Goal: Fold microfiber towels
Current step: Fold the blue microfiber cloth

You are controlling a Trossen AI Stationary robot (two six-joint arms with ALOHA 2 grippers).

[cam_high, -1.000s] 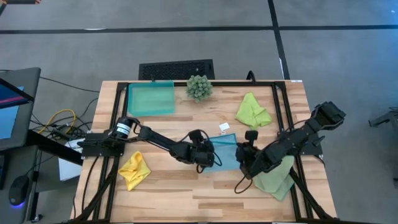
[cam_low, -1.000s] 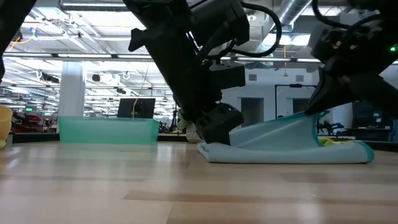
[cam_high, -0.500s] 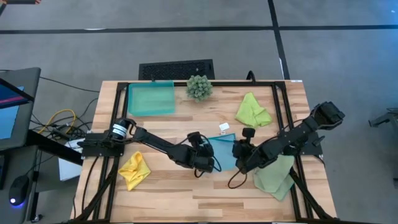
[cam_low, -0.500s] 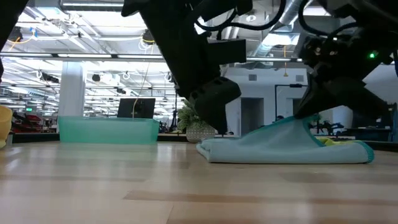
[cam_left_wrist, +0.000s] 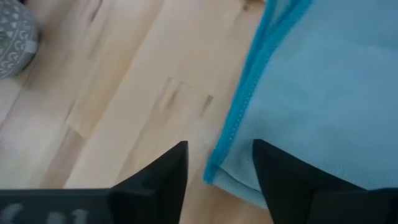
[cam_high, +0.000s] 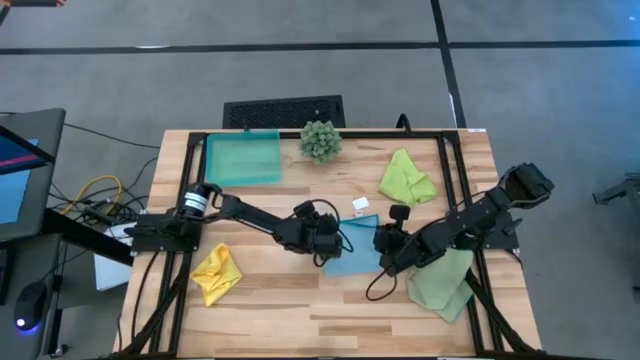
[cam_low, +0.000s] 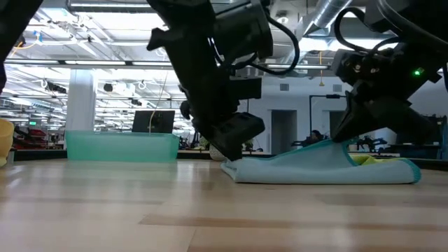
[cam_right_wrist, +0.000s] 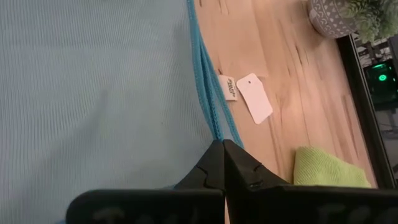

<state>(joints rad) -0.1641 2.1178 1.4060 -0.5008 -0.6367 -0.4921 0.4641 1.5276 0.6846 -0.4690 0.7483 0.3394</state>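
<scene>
The light blue towel (cam_high: pixel 352 256) lies at the table's middle between my two grippers. My right gripper (cam_right_wrist: pixel 219 144) is shut on it at its right side (cam_high: pixel 385 248). My left gripper (cam_left_wrist: pixel 217 158) stands open at the towel's left corner (cam_left_wrist: pixel 219 171), with one finger on each side of that corner. It sits low over the table (cam_low: pixel 234 140). The lime green towel (cam_high: pixel 405 178) lies at the far right and the yellow towel (cam_high: pixel 215 272) at the near left. The pale sage towel (cam_high: pixel 440 285) lies at the near right, partly under my right arm. My right gripper pinches the towel's darker blue hemmed edge (cam_right_wrist: pixel 213 124) between its two shut fingers, where two hems run side by side. The fingers slant down from the table's right. That edge is raised (cam_low: pixel 341 143); the cloth slopes down leftward and the rest lies on the table (cam_low: pixel 280 173).
A teal tray (cam_high: pixel 243 158) and a spiky green plant (cam_high: pixel 320 140) stand along the far edge. A small white tag (cam_right_wrist: pixel 255 98) lies on the wood beyond the blue towel. Black frame rails run along the table's sides.
My left gripper has drawn back toward the near edge and lifted. It has then come toward the far edge and down to the blue towel's left corner. My right gripper has shifted a little left and lowered the raised edge, so the towel slopes less steeply.
</scene>
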